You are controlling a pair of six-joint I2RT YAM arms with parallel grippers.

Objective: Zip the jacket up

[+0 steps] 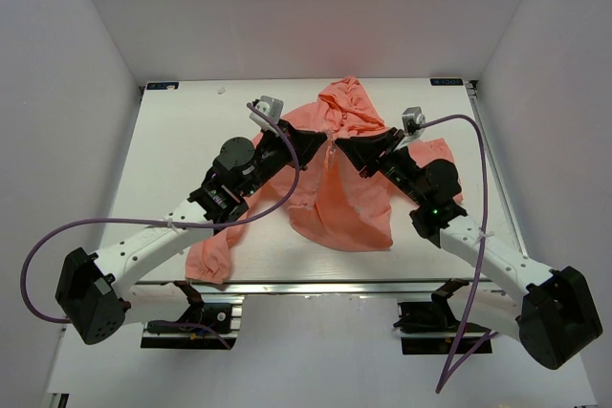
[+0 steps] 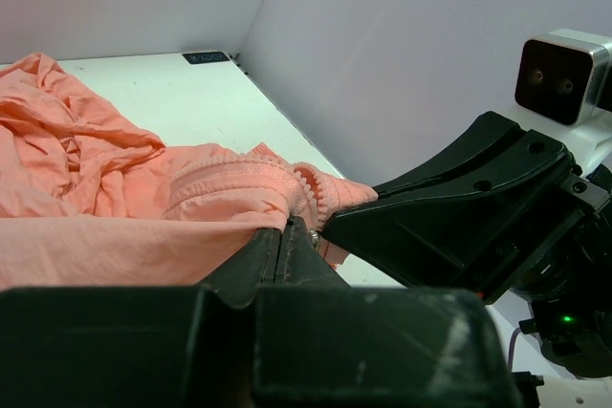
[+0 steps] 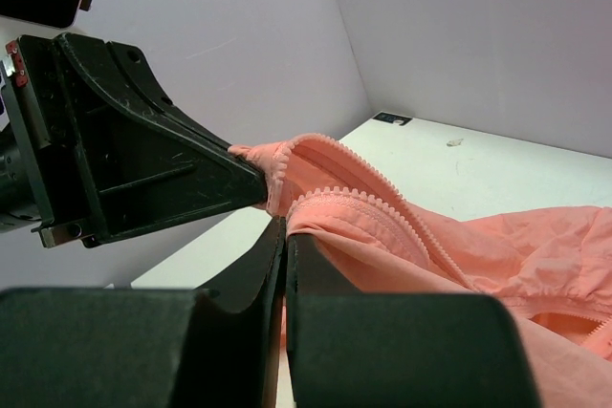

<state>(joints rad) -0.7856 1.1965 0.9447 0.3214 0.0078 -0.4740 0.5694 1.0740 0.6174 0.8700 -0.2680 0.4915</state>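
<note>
At the middle of the table the thin, limp jacket lay crumpled, the left gripper and right gripper each pinched shut on its zipper tape, seemingly the one firm hold in such soft cloth.

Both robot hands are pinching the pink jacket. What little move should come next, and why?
Probably the left gripper should slide a little toward the hood while the right gripper holds the fabric tight. Both are shut on the jacket, right beside each other at the zipper, and the zipper teeth next to them look apart.
</note>
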